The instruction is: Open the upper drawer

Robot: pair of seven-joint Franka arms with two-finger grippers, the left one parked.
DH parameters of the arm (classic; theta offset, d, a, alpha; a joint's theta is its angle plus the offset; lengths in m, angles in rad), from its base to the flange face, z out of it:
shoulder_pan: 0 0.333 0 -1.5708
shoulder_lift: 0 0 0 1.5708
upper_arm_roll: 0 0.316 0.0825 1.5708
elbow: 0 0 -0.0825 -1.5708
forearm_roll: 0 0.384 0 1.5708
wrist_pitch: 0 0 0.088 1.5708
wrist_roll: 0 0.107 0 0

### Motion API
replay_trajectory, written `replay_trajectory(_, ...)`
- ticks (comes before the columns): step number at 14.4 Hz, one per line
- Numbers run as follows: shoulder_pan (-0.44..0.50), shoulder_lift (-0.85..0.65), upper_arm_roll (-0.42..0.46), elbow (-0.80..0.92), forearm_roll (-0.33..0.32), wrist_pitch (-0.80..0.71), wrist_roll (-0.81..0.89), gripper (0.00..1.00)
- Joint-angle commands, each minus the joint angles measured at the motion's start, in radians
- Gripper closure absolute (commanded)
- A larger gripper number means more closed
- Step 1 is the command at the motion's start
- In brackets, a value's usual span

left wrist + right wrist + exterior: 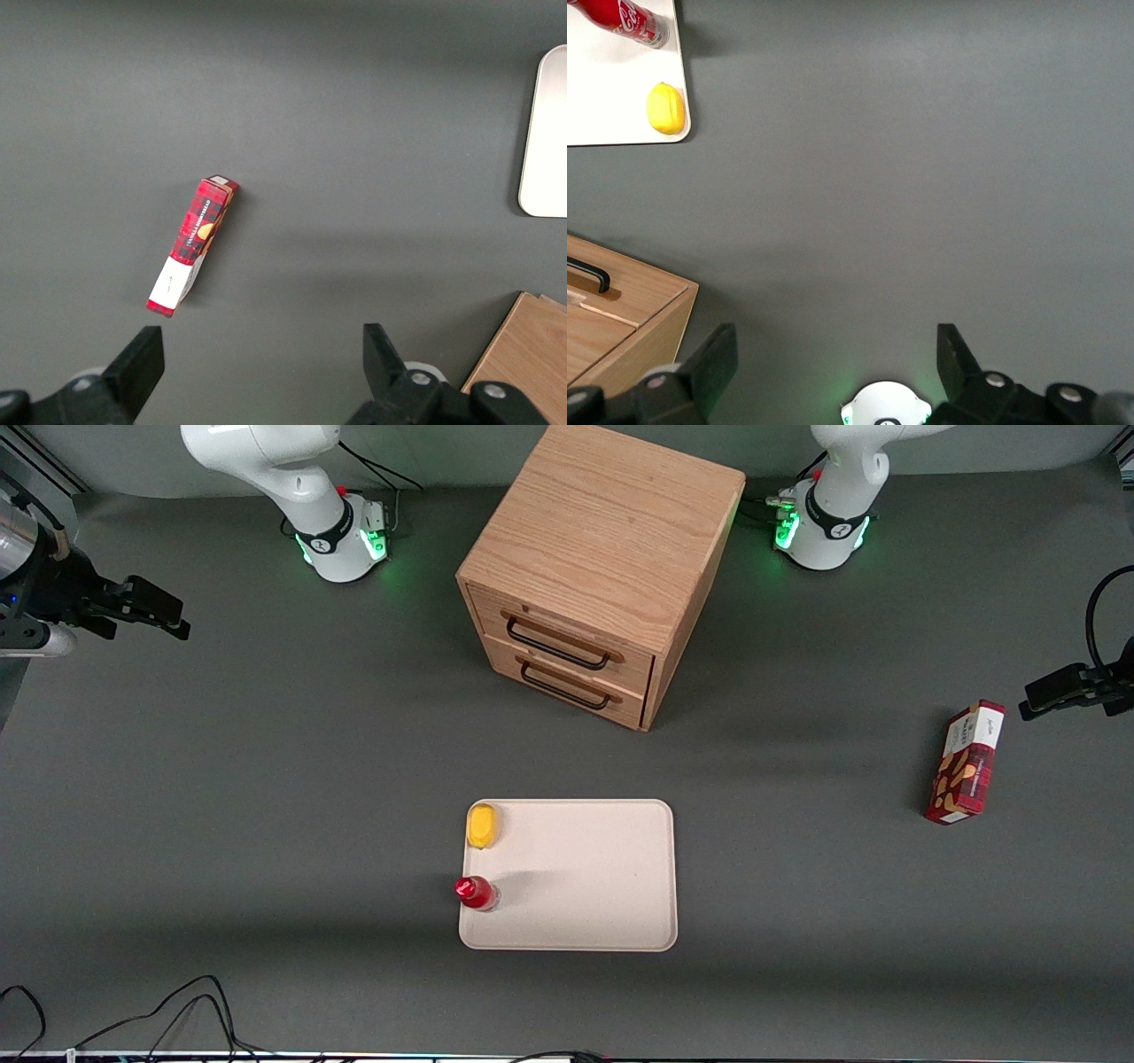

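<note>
Upper drawer (567, 631) shut flush in wooden cabinet (602, 531), black bar handle (558, 646) facing front camera, directly above bottom drawer (567, 682). Gripper (159, 613) high over bare table (266, 779) at working arm's end, well apart from handle, fingers (713, 363) spread wide, holding nothing. Tray (585, 886) nearer camera than cabinet.

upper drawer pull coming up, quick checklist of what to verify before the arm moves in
1. upper drawer shut, not yet pulled: ok.
2. Its black bar handle unobstructed: ok.
3. gripper open: ok.
4. gripper at the handle: not ok, it hangs toward the working arm's end of the table.
5. Room to slide out: ok, tray lies well nearer the front camera.
6. Bottom drawer shut: ok.
</note>
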Motion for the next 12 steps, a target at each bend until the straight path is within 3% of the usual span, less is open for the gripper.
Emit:
replay_trajectory(1,0.0,0.007,-0.004,0.027,0.01,-0.021,0.018,0.0)
replay_trajectory(9,0.009,0.019,-0.006,0.041,0.018,-0.047,-0.001,0.0)
replay_trajectory(12,0.016,0.024,0.035,0.068,0.018,-0.093,-0.221,0.0)
